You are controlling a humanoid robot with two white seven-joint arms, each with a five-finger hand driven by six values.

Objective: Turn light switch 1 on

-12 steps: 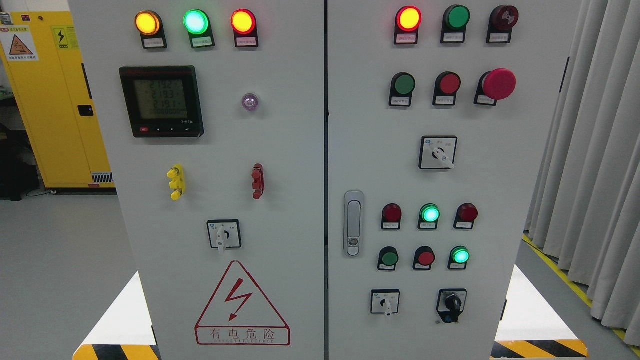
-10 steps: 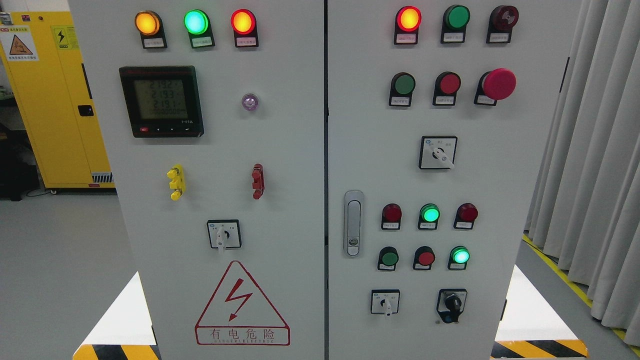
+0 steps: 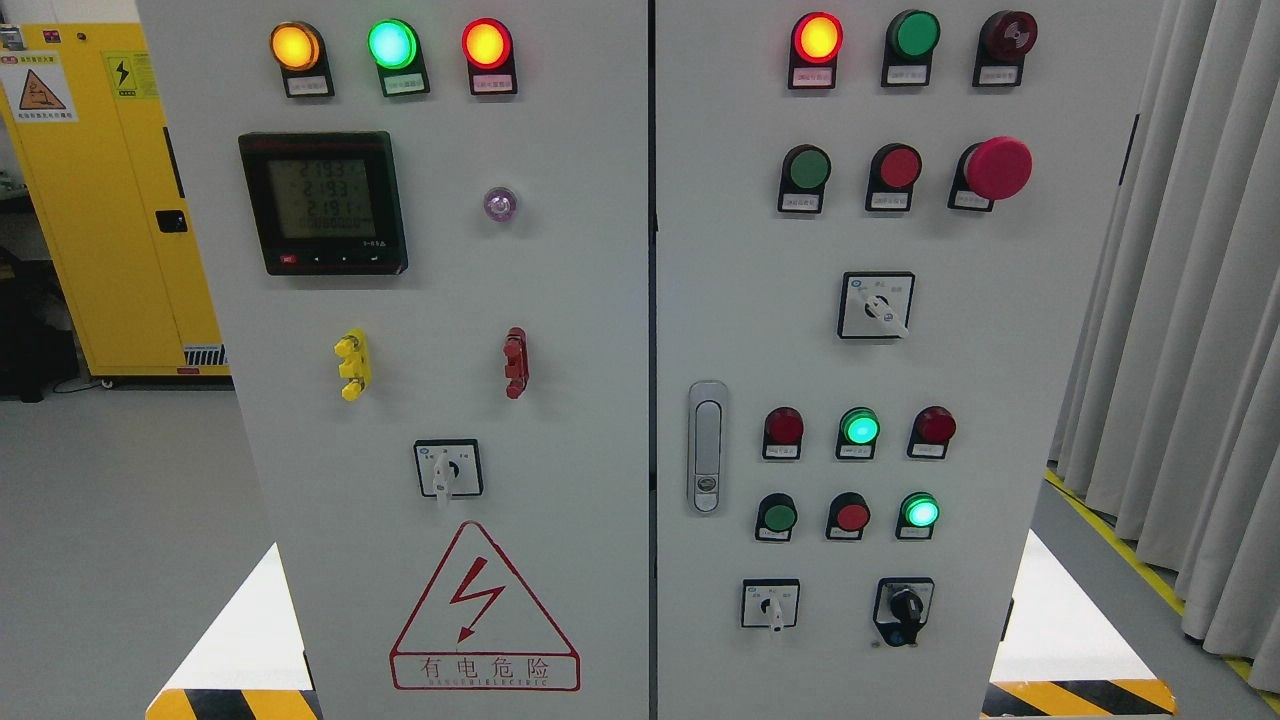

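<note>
Light switches (image 3: 852,515) on the grey cabinet (image 3: 560,300), unobstructed; both robot hands out of view, state unknowable.

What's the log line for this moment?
phase: pre-reach | hands: none in view | target: control cabinet facing camera, untouched | lit: green lamp, green button | hazard: red mushroom button clear

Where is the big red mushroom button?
In the head view, the big red mushroom button sits high on the right door, at the right end of a row beside a smaller red button.
</note>
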